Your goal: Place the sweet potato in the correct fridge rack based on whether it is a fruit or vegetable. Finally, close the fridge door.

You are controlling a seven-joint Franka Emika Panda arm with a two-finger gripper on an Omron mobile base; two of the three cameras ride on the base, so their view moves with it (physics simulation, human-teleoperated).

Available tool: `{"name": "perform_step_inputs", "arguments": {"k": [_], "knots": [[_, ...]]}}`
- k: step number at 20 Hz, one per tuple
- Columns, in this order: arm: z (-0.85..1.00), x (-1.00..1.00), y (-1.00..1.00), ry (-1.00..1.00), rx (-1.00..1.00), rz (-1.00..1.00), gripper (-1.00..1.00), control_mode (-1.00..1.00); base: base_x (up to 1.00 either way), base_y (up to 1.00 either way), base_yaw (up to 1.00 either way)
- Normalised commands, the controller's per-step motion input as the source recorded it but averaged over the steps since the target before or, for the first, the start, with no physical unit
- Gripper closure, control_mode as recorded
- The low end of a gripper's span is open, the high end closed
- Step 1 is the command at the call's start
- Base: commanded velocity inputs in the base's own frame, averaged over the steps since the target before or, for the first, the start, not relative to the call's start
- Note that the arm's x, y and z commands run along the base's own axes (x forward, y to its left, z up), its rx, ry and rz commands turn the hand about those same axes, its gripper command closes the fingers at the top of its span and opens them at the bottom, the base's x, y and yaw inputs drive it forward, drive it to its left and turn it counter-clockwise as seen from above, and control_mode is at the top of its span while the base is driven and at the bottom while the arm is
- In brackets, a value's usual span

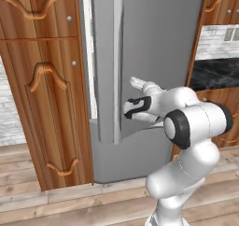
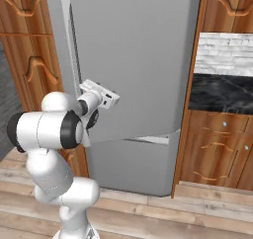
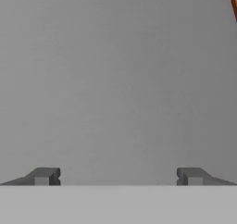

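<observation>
Grey metal is most of the scene: one fridge door (image 1: pixel 158 47), tall and flat, with one long vertical handle (image 1: pixel 106 66) at its left edge. One gripper (image 3: pixel 118 177) faces the door closely, its jaws wide apart and holding nothing. Below the door is one grey freezer drawer front (image 2: pixel 128 166). Carved wooden cabinet doors (image 1: pixel 44 103) stand at both sides. On the right, one dark marble bench (image 2: pixel 222 92) lies under a pale brick wall. Wooden plank floor (image 1: pixel 70 204) covers the room.

Even, soft rendered light throughout, with faint shading, no glare, and slightly low-resolution edges.
</observation>
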Motion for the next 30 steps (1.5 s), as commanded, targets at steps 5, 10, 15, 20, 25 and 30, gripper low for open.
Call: {"name": "perform_step_inputs", "arguments": {"k": [5, 10, 15, 20, 25, 30], "knots": [[0.85, 0.80, 0.00, 0.00, 0.00, -0.09, -1.00, -1.00, 0.00, 0.00, 0.00], [0.67, 0.99, 0.00, 0.11, 0.00, -0.04, -1.00, -1.00, 0.00, 0.00, 0.00], [0.21, 0.97, 0.00, 0.17, 0.00, -0.01, -1.00, -1.00, 0.00, 0.00, 0.00], [0.04, 0.80, 0.00, 0.19, 0.00, 0.00, -1.00, -1.00, 0.00, 0.00, 0.00], [0.00, 0.56, 0.00, 0.18, 0.00, 0.00, -1.00, -1.00, 0.00, 0.00, 0.00], [0.00, 0.06, 0.00, 0.01, 0.00, 0.00, -1.00, -1.00, 0.00, 0.00, 0.00]]}}
